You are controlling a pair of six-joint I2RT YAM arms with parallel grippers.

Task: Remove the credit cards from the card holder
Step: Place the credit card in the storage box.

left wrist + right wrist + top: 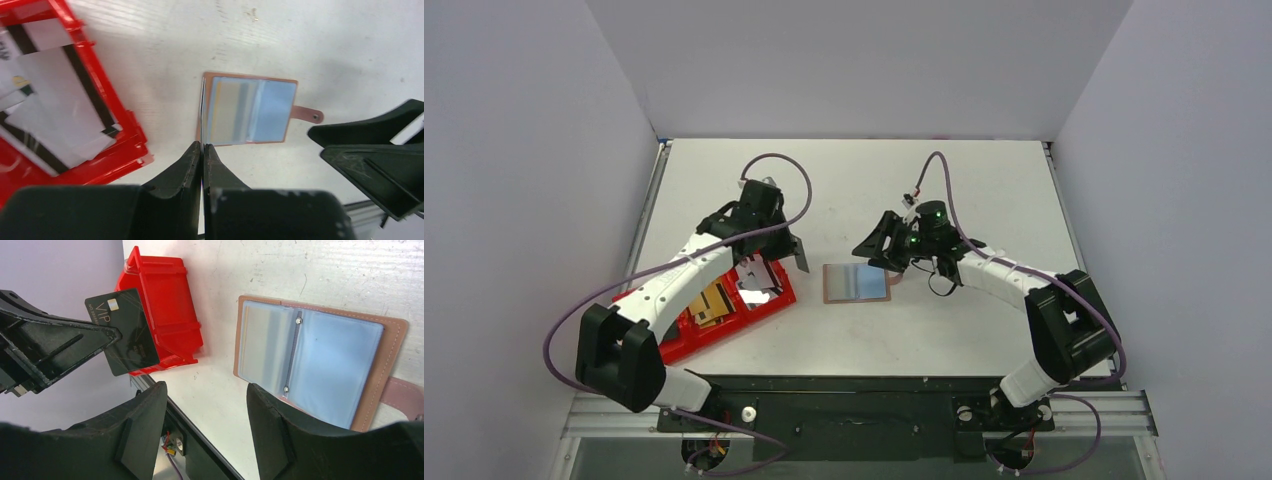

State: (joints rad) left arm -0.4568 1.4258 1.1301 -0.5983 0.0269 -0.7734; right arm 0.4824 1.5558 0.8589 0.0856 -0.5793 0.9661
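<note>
Closest to the lens in the right wrist view, the right gripper [206, 390] has its two black fingers [145, 425] spread well apart with nothing between them. Bare table [350, 275] and most of the card holder [320, 370] show past them. The holder lies flat and open on the table, tan leather rim around pale blue-grey plastic sleeves, its snap tab sticking out to one side. From above, it sits between the two arms, just right of the red tray [769, 300], with the right gripper poised by its far right corner. Whether a fingertip touches the leather cannot be told.

The left gripper [201, 146] is clamped tight, jaws pressed together on a thin card seen edge-on in its own camera. From the right wrist, that card is a black VIP card [122, 332], pinched at the middle of one long edge, tilted and held in the air in front of the red tray, clear of the holder.

Inside the tray lie several loose cards [55, 110], pale faces with dark stripes, overlapping one another.
</note>
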